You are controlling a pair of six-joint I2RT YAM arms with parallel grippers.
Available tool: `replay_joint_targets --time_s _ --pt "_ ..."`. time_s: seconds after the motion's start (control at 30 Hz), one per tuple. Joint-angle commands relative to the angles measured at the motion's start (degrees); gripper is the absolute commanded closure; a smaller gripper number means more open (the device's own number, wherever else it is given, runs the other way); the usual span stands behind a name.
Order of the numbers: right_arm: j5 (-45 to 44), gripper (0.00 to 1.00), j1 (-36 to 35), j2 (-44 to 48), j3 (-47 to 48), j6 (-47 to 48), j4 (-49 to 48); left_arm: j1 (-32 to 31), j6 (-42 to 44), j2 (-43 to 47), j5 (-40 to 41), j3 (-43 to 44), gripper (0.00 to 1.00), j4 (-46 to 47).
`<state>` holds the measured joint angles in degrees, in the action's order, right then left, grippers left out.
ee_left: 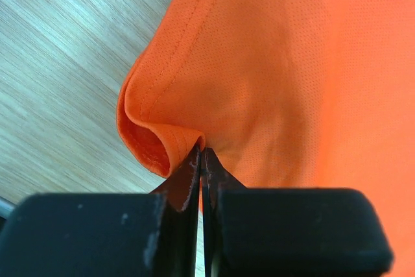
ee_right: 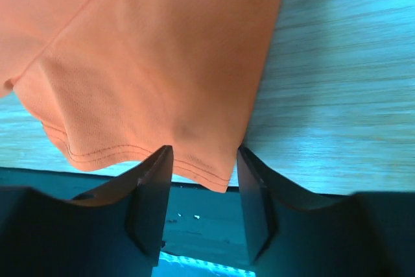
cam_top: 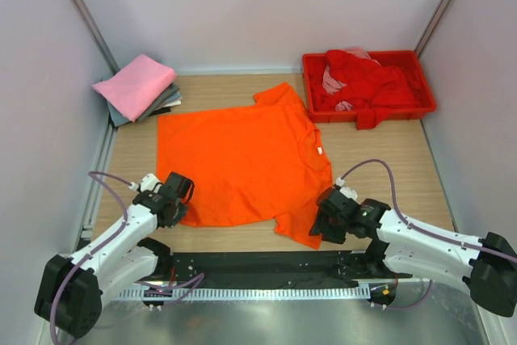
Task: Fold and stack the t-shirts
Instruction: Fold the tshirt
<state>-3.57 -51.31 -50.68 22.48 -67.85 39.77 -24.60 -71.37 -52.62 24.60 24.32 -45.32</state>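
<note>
One orange t-shirt (cam_top: 242, 163), thin, limp and light, lies spread flat mid-tabletop (cam_top: 388, 159); it is probably best taken at hems and corners. The left gripper (ee_left: 201, 160) is clamped on its near-left hem corner. The right gripper (ee_right: 204, 160) stands open astride the near sleeve hem. Far-left corner: one folded pink t-shirt (cam_top: 133, 82) over at least one grey t-shirt (cam_top: 119, 114). Far-right corner: one tray (cam_top: 426, 90) of heaped red t-shirts (cam_top: 363, 82), number unclear.

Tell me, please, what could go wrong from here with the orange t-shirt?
1. The left gripper pinches only a small fold at the hem of the orange t-shirt; the cloth may slip out when lifted.
2. The right gripper is open around the sleeve edge; if the left arm lifts first, the shirt may skew.
</note>
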Motion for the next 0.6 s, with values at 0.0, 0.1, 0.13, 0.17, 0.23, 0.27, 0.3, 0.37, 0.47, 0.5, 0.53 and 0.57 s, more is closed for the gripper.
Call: replay_joint_targets --time_s 0.0,0.1,0.13,0.17,0.23,0.27,0.3,0.37,0.47,0.5,0.53,0.57 --pt "-0.3 0.54 -1.8 -1.7 -0.9 -2.0 -2.1 0.3 0.4 2.4 0.1 -0.7 1.0 0.3" --pt "-0.9 0.75 -1.9 -0.6 -1.1 -2.1 -2.8 0.3 -0.1 4.4 0.4 0.1 1.0 -2.5" --pt "-1.1 0.8 -1.9 0.0 -1.3 -2.1 -3.0 0.3 -0.2 4.8 0.6 0.4 1.0 -3.3" --pt "-1.4 0.85 -1.9 0.4 -1.2 -2.1 -2.7 0.3 -0.2 6.1 0.6 0.9 1.0 -3.9" --pt "-3.3 0.97 -1.9 1.4 -0.8 -2.1 -1.5 0.3 -0.2 7.8 0.4 1.3 1.0 -5.4" --pt "-4.3 0.99 -1.9 2.8 0.9 -2.1 1.1 0.3 -0.3 9.4 0.3 2.2 1.0 -6.2" --pt "-7.0 0.98 -1.9 3.9 2.0 -2.1 2.8 0.3 -0.3 10.3 0.1 2.8 1.0 -7.1" --pt "-10.7 0.98 -1.9 6.4 7.0 -1.8 8.7 0.3 -0.9 11.9 -0.6 4.0 1.0 -9.4" --pt "-16.5 0.98 -1.8 7.3 15.6 -1.0 14.1 0.3 -1.5 13.8 -1.9 4.8 1.0 -9.5" --pt "-17.2 0.99 -1.8 6.5 17.8 -0.4 14.4 0.3 -1.4 13.3 -2.3 5.6 1.0 -10.5" --pt "-18.1 0.99 -1.8 5.4 19.7 1.0 14.3 0.3 -1.2 12.8 -2.4 8.0 1.0 -10.8" --pt "-18.5 0.98 -1.8 4.5 23.4 1.8 14.2 0.3 -0.6 12.2 -2.3 9.4 1.0 -11.5"
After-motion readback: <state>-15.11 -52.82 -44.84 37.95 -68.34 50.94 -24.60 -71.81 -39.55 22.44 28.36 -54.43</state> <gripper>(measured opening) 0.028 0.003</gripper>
